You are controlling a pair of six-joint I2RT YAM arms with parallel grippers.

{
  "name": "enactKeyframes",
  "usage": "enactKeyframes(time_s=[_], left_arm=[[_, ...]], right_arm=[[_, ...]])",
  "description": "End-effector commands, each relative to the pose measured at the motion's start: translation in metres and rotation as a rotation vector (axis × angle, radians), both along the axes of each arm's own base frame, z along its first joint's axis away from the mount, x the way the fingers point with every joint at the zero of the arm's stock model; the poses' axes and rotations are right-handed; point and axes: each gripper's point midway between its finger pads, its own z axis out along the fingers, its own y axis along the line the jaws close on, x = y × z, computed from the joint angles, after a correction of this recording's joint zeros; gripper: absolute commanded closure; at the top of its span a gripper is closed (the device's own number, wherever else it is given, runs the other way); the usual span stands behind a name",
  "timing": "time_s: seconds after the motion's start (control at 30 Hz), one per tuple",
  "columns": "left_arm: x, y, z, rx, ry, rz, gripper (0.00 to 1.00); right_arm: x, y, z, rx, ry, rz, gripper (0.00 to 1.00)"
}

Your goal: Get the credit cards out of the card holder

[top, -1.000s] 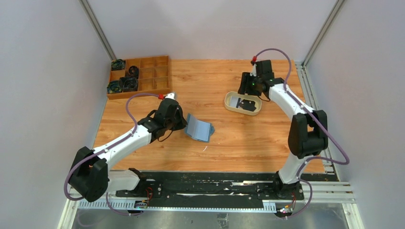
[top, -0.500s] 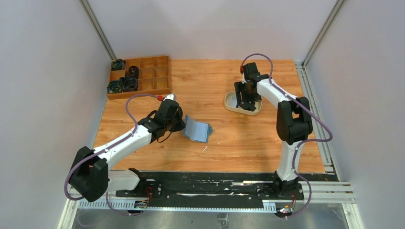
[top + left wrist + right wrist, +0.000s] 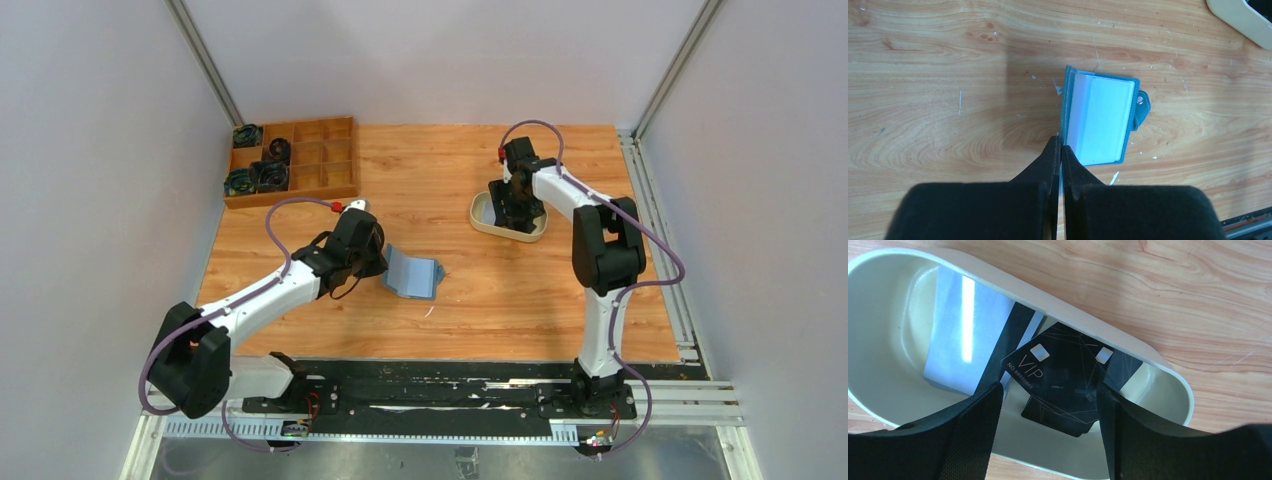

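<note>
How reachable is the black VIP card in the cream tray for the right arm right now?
Probably yes: the right end effector hangs open right over the cream tray, and the black VIP card lies uppermost directly below it, nothing covering it.

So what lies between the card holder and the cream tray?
Nothing: bare wooden tabletop separates the card holder and the tray, clearest in the top external view.

A teal-blue soft bifold card holder [image 3: 415, 273] lies open on the wooden worktop [image 3: 480, 290], left claw [image 3: 382, 268] at its left edge; right claw [image 3: 515, 212] over a cream oval tray [image 3: 481, 214].
</note>
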Motion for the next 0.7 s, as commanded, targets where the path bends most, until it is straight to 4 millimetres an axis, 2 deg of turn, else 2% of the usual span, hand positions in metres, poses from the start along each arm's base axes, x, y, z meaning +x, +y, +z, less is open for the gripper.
enactKeyframes(time_s=[0.0, 0.33, 0.5, 0.67], left_arm=[[0.004, 0.002, 0.004, 0.021, -0.014, 0.005, 1.0], [0.003, 0.005, 0.006, 0.03, -0.017, 0.013, 1.0], [0.003, 0.009, 0.01, 0.038, -0.028, 0.018, 1.0], [0.001, 0.01, 0.01, 0.041, -0.029, 0.022, 1.0]], right_arm=[[-0.012, -0.002, -0.015, -0.038, 0.062, 0.004, 0.29], [-0.018, -0.009, -0.023, -0.036, 0.091, -0.087, 0.38], [-0.02, -0.016, -0.02, -0.001, 0.087, -0.175, 0.47], [-0.022, -0.022, -0.016, 0.034, 0.077, -0.291, 0.5]])
